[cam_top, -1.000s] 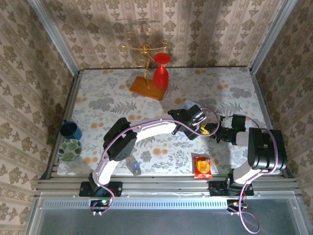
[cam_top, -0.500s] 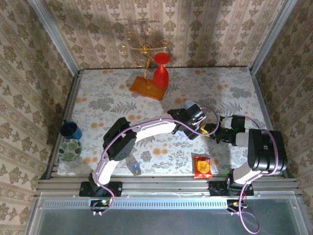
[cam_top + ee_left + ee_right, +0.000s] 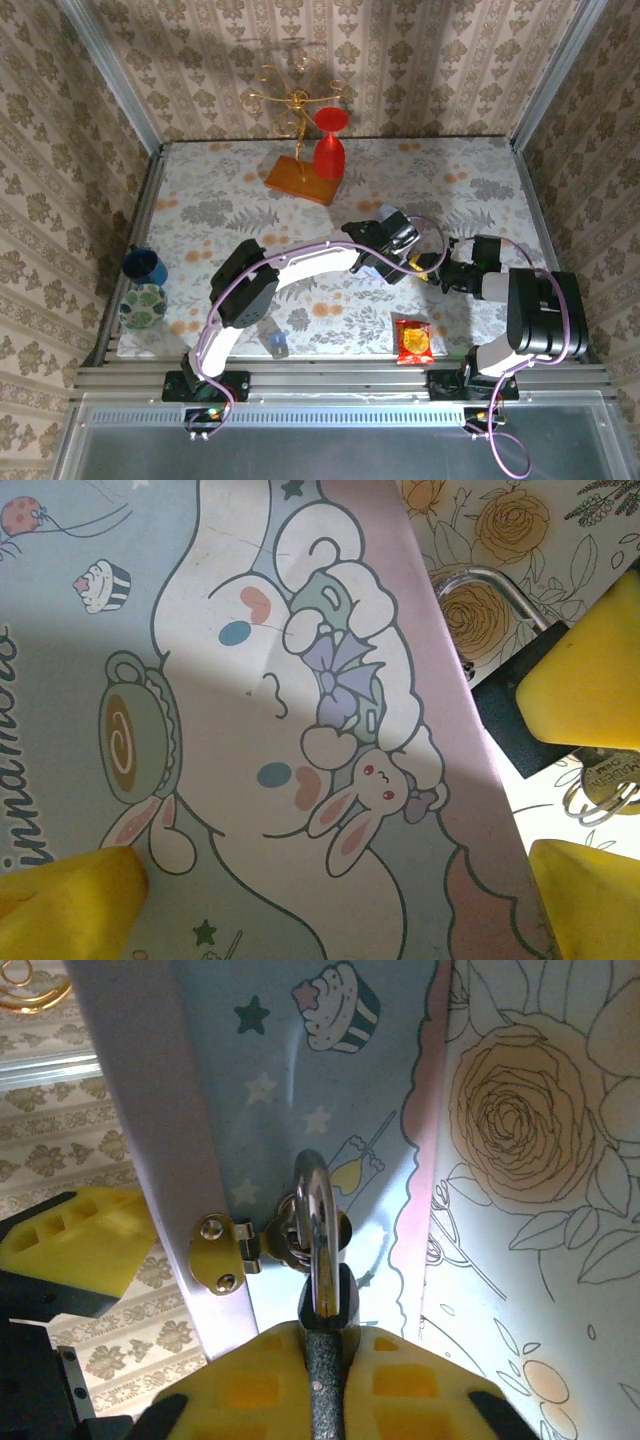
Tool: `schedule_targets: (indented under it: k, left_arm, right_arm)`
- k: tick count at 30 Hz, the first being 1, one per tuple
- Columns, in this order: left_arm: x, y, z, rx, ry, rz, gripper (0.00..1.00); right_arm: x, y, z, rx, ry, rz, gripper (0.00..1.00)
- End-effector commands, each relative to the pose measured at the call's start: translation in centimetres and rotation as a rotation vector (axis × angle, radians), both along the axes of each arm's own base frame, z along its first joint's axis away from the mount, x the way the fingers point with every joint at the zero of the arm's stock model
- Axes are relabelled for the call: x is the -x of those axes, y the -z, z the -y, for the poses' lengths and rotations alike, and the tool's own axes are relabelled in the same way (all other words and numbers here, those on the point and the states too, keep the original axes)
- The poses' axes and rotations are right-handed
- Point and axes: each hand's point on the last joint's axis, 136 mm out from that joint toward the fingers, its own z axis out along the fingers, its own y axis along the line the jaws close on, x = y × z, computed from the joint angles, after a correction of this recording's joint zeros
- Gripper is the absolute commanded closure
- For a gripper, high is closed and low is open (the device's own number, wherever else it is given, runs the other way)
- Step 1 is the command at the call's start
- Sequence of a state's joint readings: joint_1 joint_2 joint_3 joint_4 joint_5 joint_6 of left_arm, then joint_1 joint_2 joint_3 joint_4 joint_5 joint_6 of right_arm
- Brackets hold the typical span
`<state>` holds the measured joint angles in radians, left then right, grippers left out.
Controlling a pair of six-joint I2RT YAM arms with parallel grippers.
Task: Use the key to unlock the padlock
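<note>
Small dark grey-black metal padlock [image 3: 322, 1360] with silver shackle hooked through the clasp of the pastel cartoon-printed tin box [image 3: 250, 710]; my right gripper [image 3: 325, 1385] pinches its body. My left gripper [image 3: 330, 875] is spread, straddling the box lid.

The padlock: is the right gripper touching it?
Touching. In the right wrist view, the right gripper's yellow pads press both sides of the padlock body.
</note>
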<state>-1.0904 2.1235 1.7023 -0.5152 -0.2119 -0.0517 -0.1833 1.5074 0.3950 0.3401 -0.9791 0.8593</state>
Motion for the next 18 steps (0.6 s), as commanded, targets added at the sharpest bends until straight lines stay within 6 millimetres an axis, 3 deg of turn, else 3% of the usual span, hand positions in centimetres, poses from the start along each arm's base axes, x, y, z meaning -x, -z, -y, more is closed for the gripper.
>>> schedule_targets:
  k: [1,12,18]
  left_arm:
    - [-2.3,3.2,-5.0,-0.132,-0.122,-0.052,0.0]
    - [-3.9,4.9,-7.8,-0.187,-0.186,-0.07,0.0]
    - [-4.1,5.4,-8.6,-0.198,-0.201,-0.078,0.0]
  right_arm:
    - [1.3,-0.1,-0.7,-0.023,-0.041,-0.011,0.97]
    - [2.2,-1.6,-1.8,-0.095,-0.102,0.043,1.0]
    - [1.2,-2.5,-1.8,-0.153,-0.089,0.074,1.0]
